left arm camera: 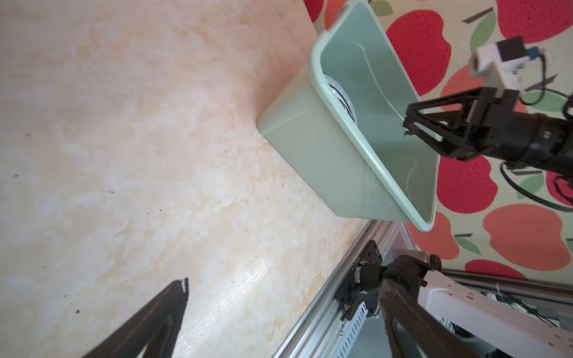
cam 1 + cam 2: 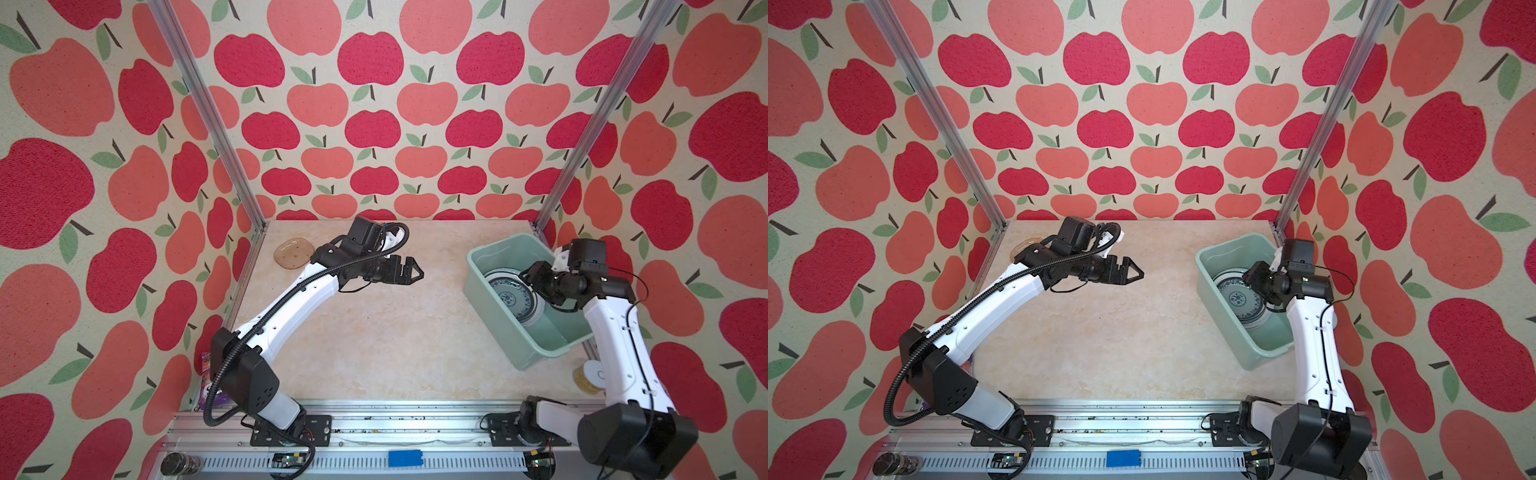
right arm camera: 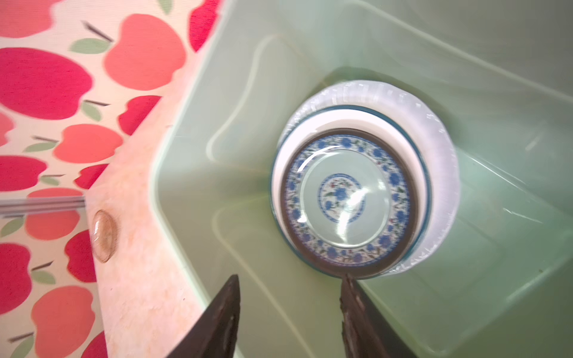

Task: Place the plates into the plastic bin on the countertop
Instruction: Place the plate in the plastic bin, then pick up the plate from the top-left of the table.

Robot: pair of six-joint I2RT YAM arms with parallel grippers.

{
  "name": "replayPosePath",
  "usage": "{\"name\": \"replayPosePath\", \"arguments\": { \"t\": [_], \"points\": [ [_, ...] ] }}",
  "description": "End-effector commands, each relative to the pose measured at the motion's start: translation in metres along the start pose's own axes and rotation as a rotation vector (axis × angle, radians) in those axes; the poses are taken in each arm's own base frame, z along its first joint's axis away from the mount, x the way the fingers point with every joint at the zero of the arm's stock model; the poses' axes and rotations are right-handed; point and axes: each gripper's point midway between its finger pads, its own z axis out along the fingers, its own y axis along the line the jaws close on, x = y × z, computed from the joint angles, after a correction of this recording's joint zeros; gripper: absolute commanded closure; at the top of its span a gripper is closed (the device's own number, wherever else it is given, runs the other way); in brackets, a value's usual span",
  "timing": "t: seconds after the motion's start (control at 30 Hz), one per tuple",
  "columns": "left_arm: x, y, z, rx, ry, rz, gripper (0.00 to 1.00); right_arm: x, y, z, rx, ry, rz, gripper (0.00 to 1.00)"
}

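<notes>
The right claw (image 3: 291, 279) hangs spread above the plastic bin (image 3: 217, 93), pinching nothing. One fingertip (image 3: 348, 289) sits above the rim of the blue patterned plate (image 3: 347, 201), which tops the stack in the bin. The left claw (image 2: 413, 270) is spread wide and empty above the desk (image 2: 374, 332). The amber plate (image 2: 294, 251) lies in the desk's far corner.

countertop (image 2: 374, 332) | plastic bin (image 2: 496, 328) at right side | amber plate (image 2: 294, 252) far left corner
</notes>
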Motion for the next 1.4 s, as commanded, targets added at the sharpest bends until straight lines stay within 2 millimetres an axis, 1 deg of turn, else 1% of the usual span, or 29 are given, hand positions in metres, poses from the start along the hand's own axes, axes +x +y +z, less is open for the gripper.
{"name": "replayPosePath", "arguments": {
  "t": [0.0,0.07,0.13,0.2,0.27,0.37,0.4,0.47,0.57,0.67,0.77,0.97,1.03,1.13,1.23,1.37],
  "points": [
    [-0.023,0.028,-0.041,-0.094,-0.146,-0.088,0.01,-0.008,0.061,-0.033,-0.133,-0.100,-0.053,0.41],
    [-0.030,0.054,-0.063,-0.137,-0.223,-0.176,0.01,-0.004,0.100,-0.041,-0.221,-0.119,-0.099,0.40],
    [-0.030,0.079,-0.082,-0.178,-0.288,-0.279,0.01,0.006,0.133,-0.042,-0.283,-0.111,-0.154,0.39],
    [-0.024,0.106,-0.097,-0.221,-0.335,-0.379,0.01,0.020,0.164,-0.038,-0.330,-0.090,-0.206,0.39],
    [-0.011,0.137,-0.111,-0.294,-0.359,-0.467,0.01,0.036,0.193,-0.028,-0.371,-0.052,-0.254,0.39],
    [0.016,0.187,-0.128,-0.420,-0.360,-0.628,0.01,0.061,0.230,-0.012,-0.412,0.010,-0.316,0.39],
    [0.025,0.203,-0.134,-0.461,-0.369,-0.680,0.01,0.070,0.239,-0.006,-0.420,0.031,-0.335,0.39],
    [0.041,0.234,-0.139,-0.506,-0.390,-0.793,0.01,0.090,0.258,0.007,-0.437,0.078,-0.372,0.39],
    [0.057,0.276,-0.140,-0.554,-0.403,-0.939,0.00,0.119,0.278,0.024,-0.452,0.138,-0.415,0.39],
    [0.066,0.315,-0.144,-0.617,-0.413,-1.073,0.01,0.144,0.286,0.038,-0.448,0.187,-0.446,0.39],
    [0.063,0.350,-0.147,-0.677,-0.429,-1.164,0.02,0.161,0.286,0.050,-0.445,0.222,-0.458,0.39],
    [0.032,0.406,-0.148,-0.762,-0.429,-1.263,0.07,0.187,0.276,0.073,-0.432,0.289,-0.470,0.39],
    [0.021,0.423,-0.147,-0.765,-0.449,-1.285,0.09,0.194,0.274,0.081,-0.432,0.308,-0.474,0.39],
    [0.011,0.447,-0.140,-0.768,-0.463,-1.321,0.13,0.204,0.273,0.093,-0.433,0.338,-0.475,0.39],
    [0.012,0.465,-0.129,-0.775,-0.446,-1.355,0.16,0.212,0.274,0.104,-0.436,0.360,-0.472,0.39],
    [0.006,0.483,-0.114,-0.757,-0.430,-1.355,0.22,0.222,0.284,0.115,-0.479,0.382,-0.481,0.39]
  ]
}}
